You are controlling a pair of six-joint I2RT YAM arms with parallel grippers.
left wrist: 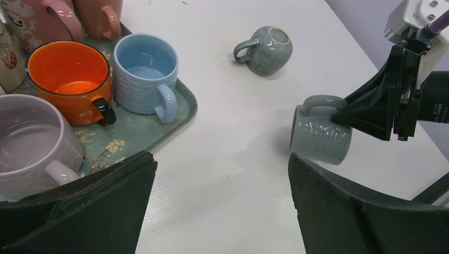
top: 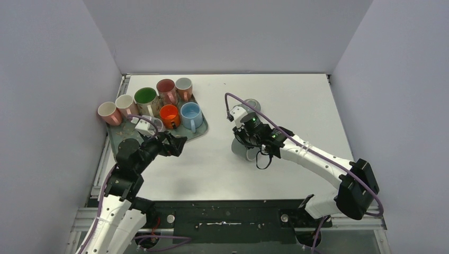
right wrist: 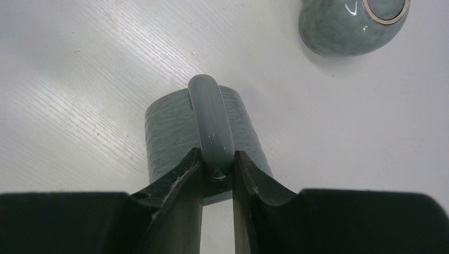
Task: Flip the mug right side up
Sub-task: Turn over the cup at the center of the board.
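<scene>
Two arms: left one beside the tray, right one over mid-table
Right gripper (right wrist: 218, 159): clenched on the handle (right wrist: 210, 114) of the ribbed grey mug (left wrist: 317, 142), one finger on each side
Ribbed grey mug: tipped on its side, handle uppermost, over the white table (left wrist: 238, 180) to the right of the tray; whether it touches the tabletop cannot be told
Left gripper (left wrist: 221, 161): released, fingers spread wide, nothing between them, near the tray's corner
Round grey-green mug (left wrist: 267, 50): on its side farther back, base showing, apart from the ribbed grey mug
Tray (left wrist: 186, 108): carries upright mugs, among them a blue mug (left wrist: 144, 69), an orange mug (left wrist: 69, 79) and a lilac mug (left wrist: 29, 145)
</scene>
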